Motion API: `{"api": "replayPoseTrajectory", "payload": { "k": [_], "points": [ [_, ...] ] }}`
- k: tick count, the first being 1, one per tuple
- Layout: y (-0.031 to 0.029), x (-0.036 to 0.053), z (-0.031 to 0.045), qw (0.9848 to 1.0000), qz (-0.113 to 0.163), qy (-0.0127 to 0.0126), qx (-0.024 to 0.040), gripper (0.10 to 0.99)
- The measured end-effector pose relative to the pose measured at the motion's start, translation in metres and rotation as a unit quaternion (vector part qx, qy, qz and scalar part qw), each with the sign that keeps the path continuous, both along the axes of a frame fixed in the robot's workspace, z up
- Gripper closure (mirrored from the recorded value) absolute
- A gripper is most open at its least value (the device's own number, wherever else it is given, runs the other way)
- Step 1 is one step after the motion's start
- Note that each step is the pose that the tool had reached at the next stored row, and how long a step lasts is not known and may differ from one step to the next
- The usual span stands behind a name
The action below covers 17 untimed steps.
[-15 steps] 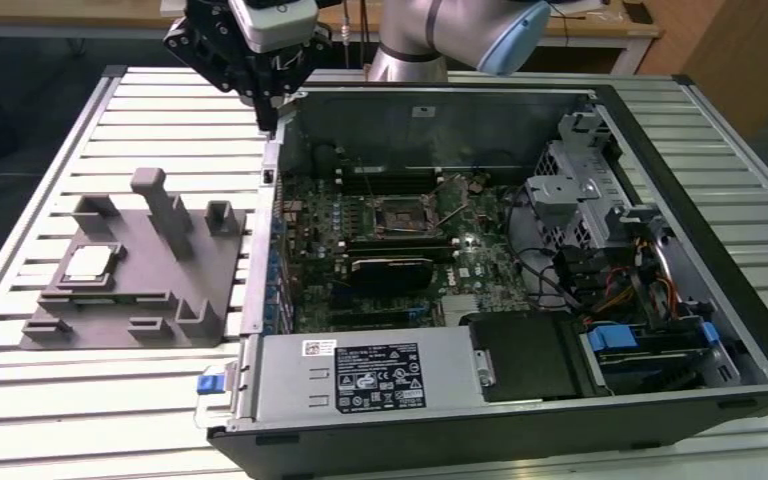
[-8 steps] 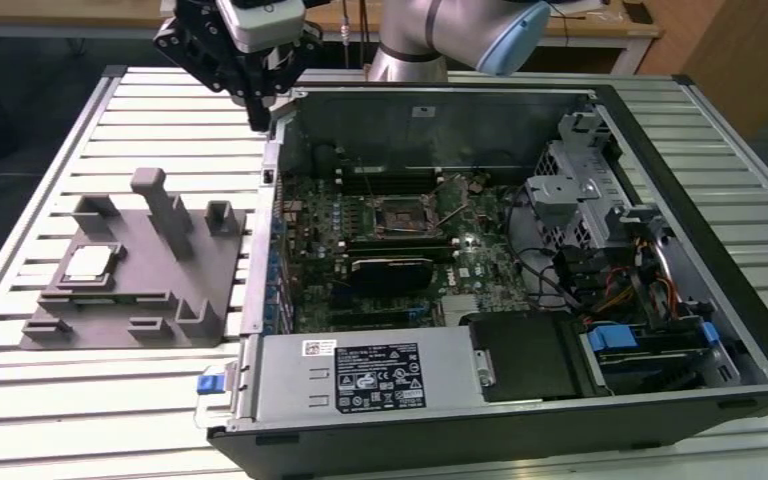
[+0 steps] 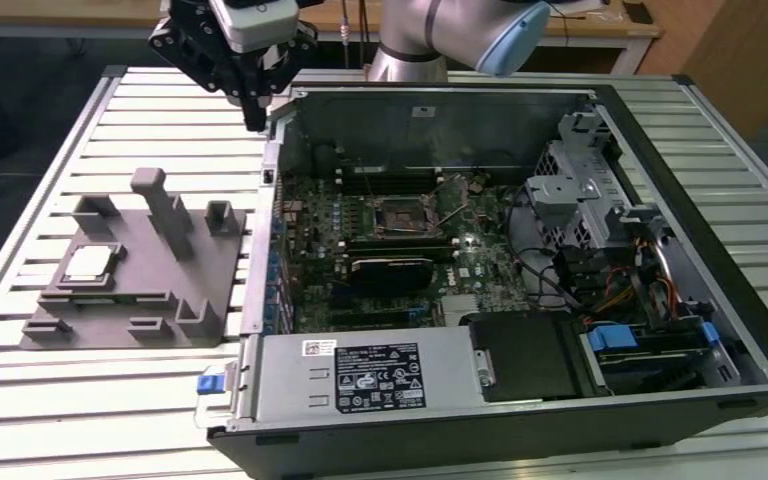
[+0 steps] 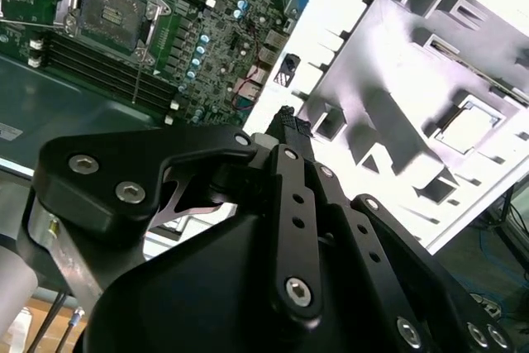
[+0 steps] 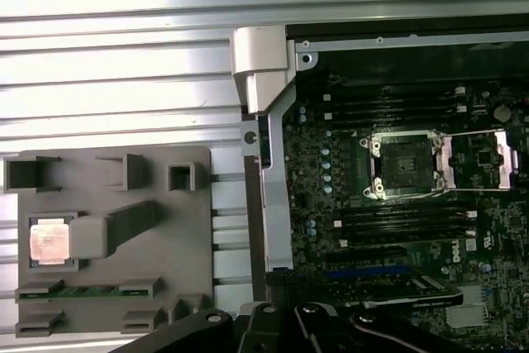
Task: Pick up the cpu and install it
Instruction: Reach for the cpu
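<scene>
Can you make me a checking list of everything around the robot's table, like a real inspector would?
Surface: slatted metal table, carrying a grey fixture and an open computer case.
Job's things: the cpu lies flat in the fixture; the socket on the board has no chip in it.
Clutter: a memory stick sits in a fixture slot.
Grippers: the end effector hangs near the case's corner, well away from the cpu.
Cables: coloured wires run inside the case, at the exterior view's right.
Surroundings: a wooden desk stands behind the table.
</scene>
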<state>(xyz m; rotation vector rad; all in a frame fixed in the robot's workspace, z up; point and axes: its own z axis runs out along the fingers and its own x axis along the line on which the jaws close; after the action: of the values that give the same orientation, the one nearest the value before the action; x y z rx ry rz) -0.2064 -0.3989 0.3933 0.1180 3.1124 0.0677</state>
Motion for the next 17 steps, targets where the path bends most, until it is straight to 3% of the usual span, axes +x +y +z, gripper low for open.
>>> {"api": "replayPoseTrajectory", "payload": {
  "k": [17],
  "points": [
    [0.0, -0.012, 0.0, 1.0, 0.0, 0.0, 0.0, 0.98]
  ]
}}
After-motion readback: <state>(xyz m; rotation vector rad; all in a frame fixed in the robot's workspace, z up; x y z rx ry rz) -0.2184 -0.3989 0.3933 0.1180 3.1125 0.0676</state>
